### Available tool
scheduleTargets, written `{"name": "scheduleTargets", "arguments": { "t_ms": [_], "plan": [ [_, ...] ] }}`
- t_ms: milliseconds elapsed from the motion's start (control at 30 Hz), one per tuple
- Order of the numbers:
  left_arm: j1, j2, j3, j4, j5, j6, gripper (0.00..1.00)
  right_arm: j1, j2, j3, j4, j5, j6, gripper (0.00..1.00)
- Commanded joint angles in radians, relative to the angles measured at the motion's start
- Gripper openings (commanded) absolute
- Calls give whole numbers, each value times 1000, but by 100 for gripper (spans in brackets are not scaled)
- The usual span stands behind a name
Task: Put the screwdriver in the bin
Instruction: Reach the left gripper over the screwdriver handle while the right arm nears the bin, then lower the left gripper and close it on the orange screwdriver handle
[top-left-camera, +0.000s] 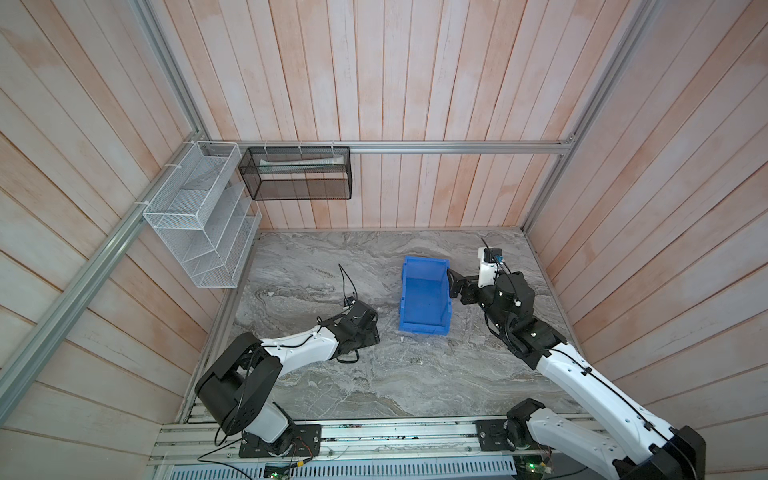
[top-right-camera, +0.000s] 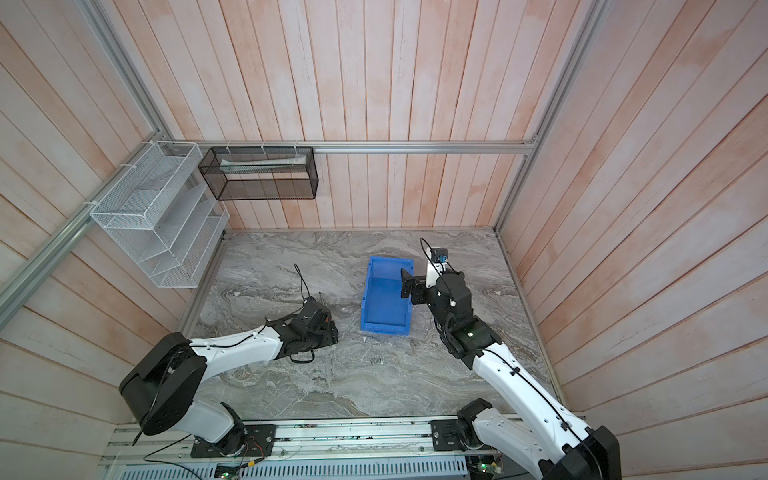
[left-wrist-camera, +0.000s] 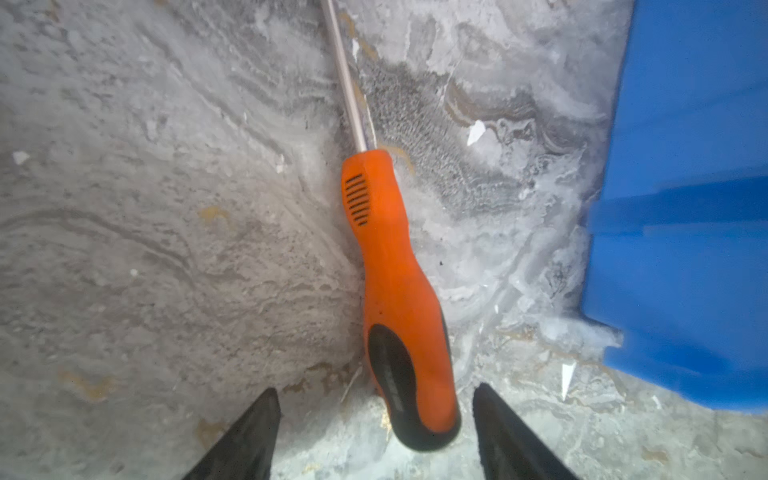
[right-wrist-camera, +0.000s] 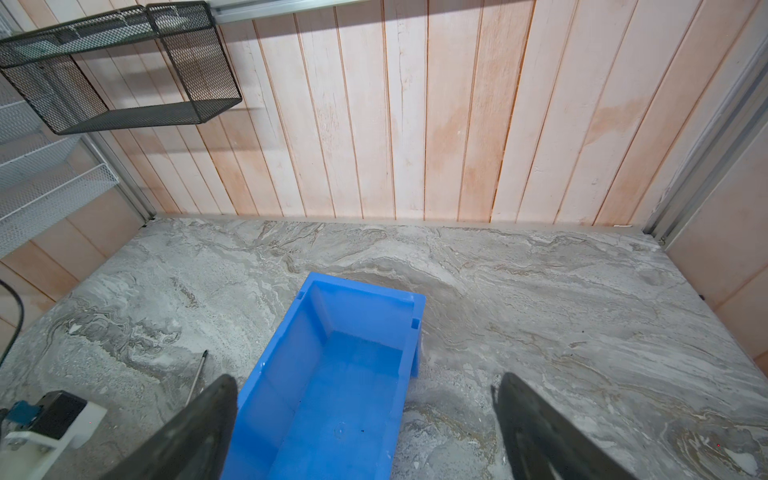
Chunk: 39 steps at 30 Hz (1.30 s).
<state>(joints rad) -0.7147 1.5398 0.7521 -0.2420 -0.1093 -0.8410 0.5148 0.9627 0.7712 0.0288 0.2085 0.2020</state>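
Left gripper open astride the screwdriver, clear of it; right gripper open, empty, above the bin.

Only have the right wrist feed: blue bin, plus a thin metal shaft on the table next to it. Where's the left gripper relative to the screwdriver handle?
Observer: Left wrist view: the left gripper straddles the black butt end of the screwdriver, one finger on each side, gaps on both sides, no contact.
Operator: Lifted at all?
Observer: No. The whole handle lies flat on the table, with the shaft pointing away from the gripper.
Operator: Clearance to the bin?
Observer: Handle and bin are apart, with a strip of bare table between them.
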Motion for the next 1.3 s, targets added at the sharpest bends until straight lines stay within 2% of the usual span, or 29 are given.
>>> {"name": "scheduleTargets", "arguments": {
  "t_ms": [0,33,133,200,267,467,667,867,1267],
  "plan": [
    [-2,25,45,22,-18,26,69,9,-7,4,-23,-45,-8,98],
    [-2,34,52,20,-24,34,66,12,-3,12,-35,-72,-10,98],
    [-2,54,75,2,-38,50,65,38,31,62,-120,-113,-9,98],
    [-2,59,83,-2,-43,59,65,74,60,100,-196,-104,-18,98],
    [-2,62,87,-1,-47,75,61,126,84,125,-265,-82,-36,98],
    [-3,73,97,13,-29,132,61,238,103,165,-363,-38,-54,98],
    [-5,74,106,-9,-33,159,59,243,58,187,-345,-62,-51,98],
    [-6,90,125,-60,-56,171,59,243,96,267,-386,-49,-70,98],
    [-24,137,157,-78,-103,213,58,243,79,216,-315,-68,-32,98]
  ]
}}
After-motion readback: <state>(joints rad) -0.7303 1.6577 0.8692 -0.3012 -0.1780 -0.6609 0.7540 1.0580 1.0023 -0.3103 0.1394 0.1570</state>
